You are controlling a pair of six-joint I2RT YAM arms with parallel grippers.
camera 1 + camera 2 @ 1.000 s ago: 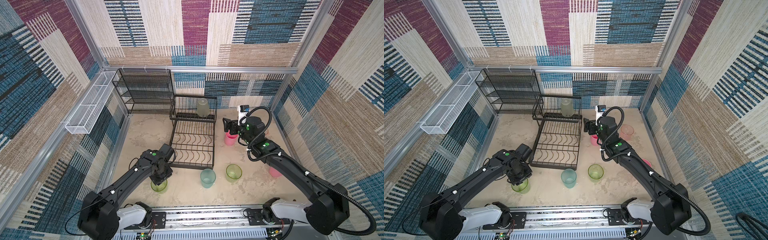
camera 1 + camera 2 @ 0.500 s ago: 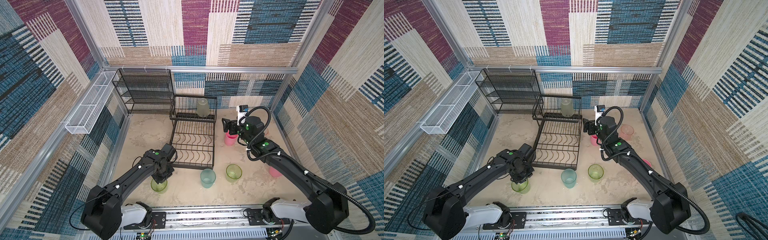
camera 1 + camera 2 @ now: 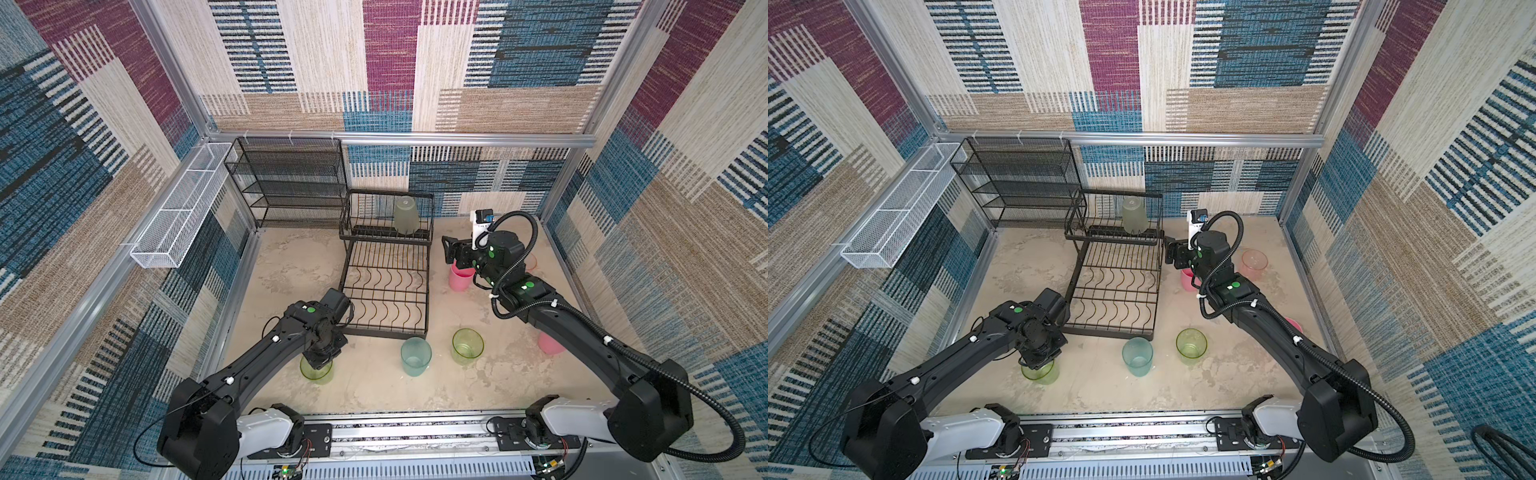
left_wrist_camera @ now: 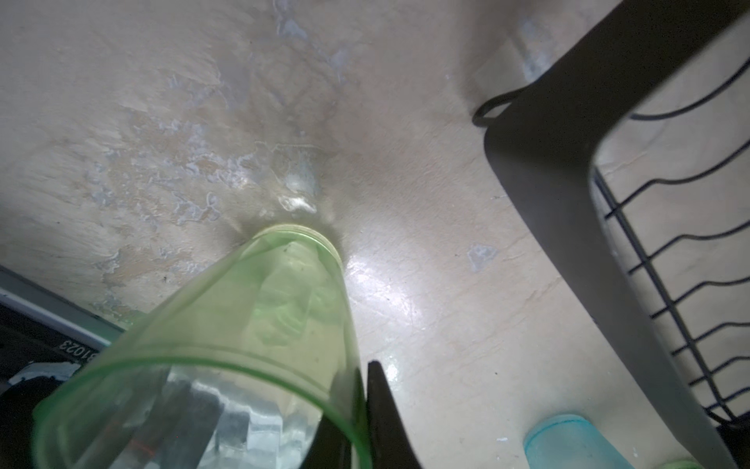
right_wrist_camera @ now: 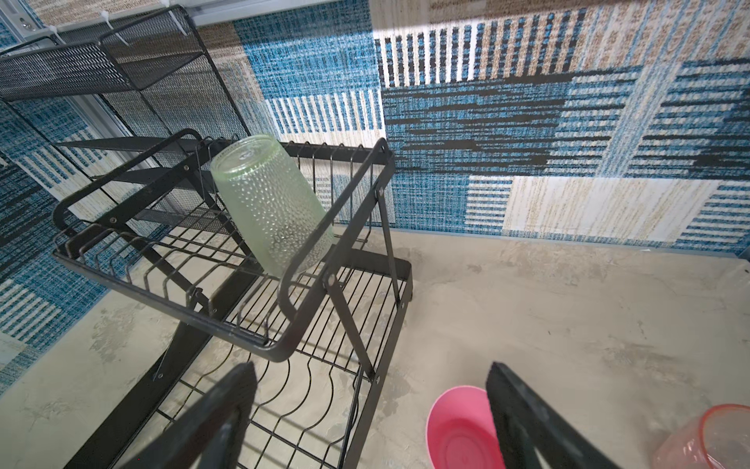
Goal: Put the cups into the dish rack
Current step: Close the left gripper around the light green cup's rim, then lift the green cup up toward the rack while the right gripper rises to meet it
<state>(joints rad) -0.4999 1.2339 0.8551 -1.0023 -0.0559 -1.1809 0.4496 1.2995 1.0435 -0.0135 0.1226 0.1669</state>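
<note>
Black dish rack (image 5: 162,305), dimpled green cup (image 5: 272,203), clear green cup (image 4: 264,325)

Patchwork walls (image 3: 390,62) of blue, plum and tan enclose the mottled beige desk (image 3: 291,266) I work over; black mesh shelving (image 3: 291,183) stands at the back.

Pink cup (image 3: 552,347) half hidden under right arm (image 3: 582,328); teal cup (image 4: 568,442) cropped.

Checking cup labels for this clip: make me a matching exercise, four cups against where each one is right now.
Cups:
1. dotted green cup
2. teal cup
3. leftmost green cup
4. pink cup beside the dish rack

Places:
A. wall pinched by the shut left gripper
B. just below the open right gripper
C. upside down on the rack's raised shelf
D. upright on the table, no gripper near it

Pairs: 1-C, 2-D, 3-A, 4-B
</note>
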